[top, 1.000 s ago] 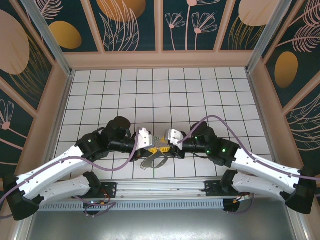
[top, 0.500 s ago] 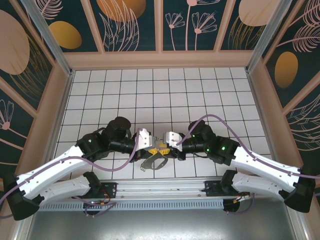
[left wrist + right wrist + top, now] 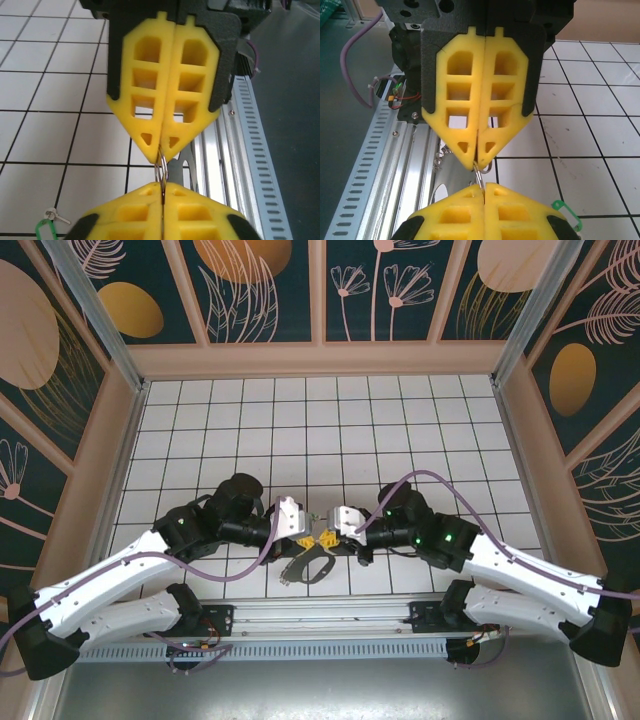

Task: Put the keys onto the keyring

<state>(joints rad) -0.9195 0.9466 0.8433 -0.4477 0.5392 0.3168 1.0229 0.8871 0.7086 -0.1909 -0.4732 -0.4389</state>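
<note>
Keys: one tiny green-headed piece (image 3: 46,222) with a pale thin end. It lies flat on the tabletop (image 3: 400,430) near the tools, apart from the keyring (image 3: 305,566), and is not yet threaded.
Keyring: tan-grey loop under the meeting tool tips, near the tabletop's front edge. It hangs above the tiles.
Left tool (image 3: 162,190): fingers together, clamped on the keyring's thin wire end.
Right tool (image 3: 484,189): fingers together, tip to tip with the left, on the same wire.
Handling: the key looks light, thin and likely slippery on tile. We judge the green head the best hold. The wire looks stiff and springy.
Obstacles: both tools are occupied, so one must let go to fetch the key. A slotted rail (image 3: 250,150) runs just beside the work.
</note>
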